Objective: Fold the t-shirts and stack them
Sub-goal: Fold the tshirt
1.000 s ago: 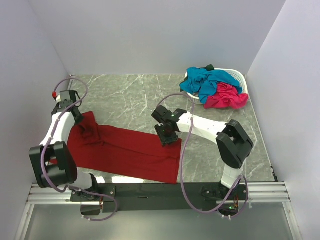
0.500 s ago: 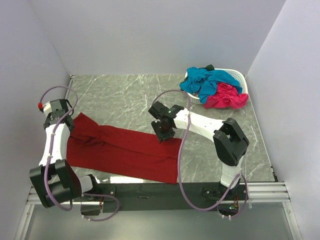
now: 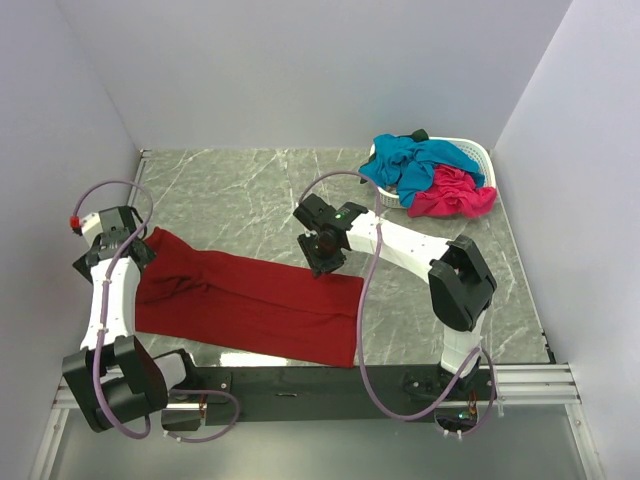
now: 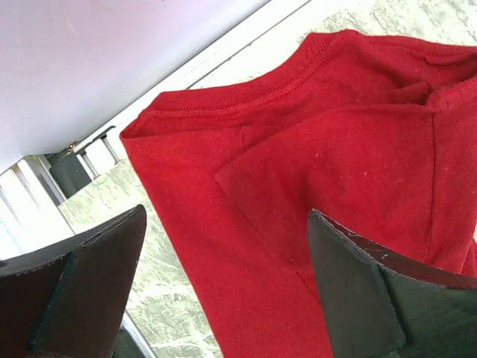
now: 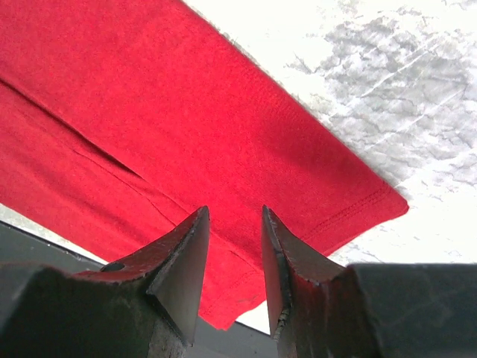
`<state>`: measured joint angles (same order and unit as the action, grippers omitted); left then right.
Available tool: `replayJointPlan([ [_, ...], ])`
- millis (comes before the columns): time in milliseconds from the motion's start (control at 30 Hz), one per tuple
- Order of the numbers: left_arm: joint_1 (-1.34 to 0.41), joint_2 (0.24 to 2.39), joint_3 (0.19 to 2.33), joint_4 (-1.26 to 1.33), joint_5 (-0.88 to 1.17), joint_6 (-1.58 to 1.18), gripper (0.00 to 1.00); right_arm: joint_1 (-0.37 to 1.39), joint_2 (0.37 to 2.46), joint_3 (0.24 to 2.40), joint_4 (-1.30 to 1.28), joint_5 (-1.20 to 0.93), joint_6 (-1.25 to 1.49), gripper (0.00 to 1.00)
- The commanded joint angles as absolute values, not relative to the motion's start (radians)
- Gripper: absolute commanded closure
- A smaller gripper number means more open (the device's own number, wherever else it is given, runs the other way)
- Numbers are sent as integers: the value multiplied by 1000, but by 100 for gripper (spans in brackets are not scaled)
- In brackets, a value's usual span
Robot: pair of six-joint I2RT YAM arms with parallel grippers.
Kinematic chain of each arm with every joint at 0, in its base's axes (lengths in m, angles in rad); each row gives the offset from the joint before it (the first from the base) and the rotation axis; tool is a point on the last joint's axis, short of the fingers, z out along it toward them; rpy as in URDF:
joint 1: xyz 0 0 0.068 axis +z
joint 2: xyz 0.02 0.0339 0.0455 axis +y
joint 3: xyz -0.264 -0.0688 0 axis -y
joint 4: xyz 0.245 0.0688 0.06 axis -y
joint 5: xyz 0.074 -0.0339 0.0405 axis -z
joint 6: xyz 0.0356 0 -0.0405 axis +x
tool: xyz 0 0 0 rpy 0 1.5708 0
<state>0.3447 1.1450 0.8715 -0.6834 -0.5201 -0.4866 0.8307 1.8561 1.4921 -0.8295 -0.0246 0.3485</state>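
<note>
Red shirt [image 3: 250, 300] flat, lower left. Left gripper [image 4: 226, 216] wide, empty, above left end. Right gripper [image 5: 232, 216] narrow, empty, above right edge.

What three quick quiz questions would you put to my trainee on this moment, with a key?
1. True or false: the dark red t-shirt lies on the table, outside the white basket.
2. Which shirts are heaped in the basket? A) the teal-blue t-shirt and the hot pink t-shirt; B) the dark red one only; C) none.
3. Short answer: is the left gripper or the right gripper holding cloth?
Key: 1 true. 2 A. 3 neither; in both wrist views the jaws stand apart over the dark red t-shirt, with nothing between them.
</note>
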Motion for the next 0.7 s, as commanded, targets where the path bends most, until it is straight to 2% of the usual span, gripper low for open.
replayJointPlan([
  [0, 325, 1108, 891, -677, -511, -486, 7, 828, 1835, 1511, -848, -5, 350, 59],
  [133, 204, 1100, 937, -702, -451, -524, 19, 827, 1819, 1493, -830, -9, 357, 59],
  [167, 193, 1124, 942, -703, -395, -547, 28, 828, 1819, 1494, -828, -9, 357, 59],
  [200, 177, 1140, 937, -700, -329, -593, 32, 828, 1816, 1493, -824, -9, 356, 59],
  [267, 85, 1193, 919, -687, -325, -649, 38, 827, 1815, 1490, -816, -9, 356, 59],
  [433, -58, 1293, 879, -677, -313, -773, 44, 819, 1784, 1454, -784, -11, 359, 59],
  [667, -61, 1330, 824, -681, -331, -821, 47, 778, 1753, 1408, -746, -31, 367, 58],
])
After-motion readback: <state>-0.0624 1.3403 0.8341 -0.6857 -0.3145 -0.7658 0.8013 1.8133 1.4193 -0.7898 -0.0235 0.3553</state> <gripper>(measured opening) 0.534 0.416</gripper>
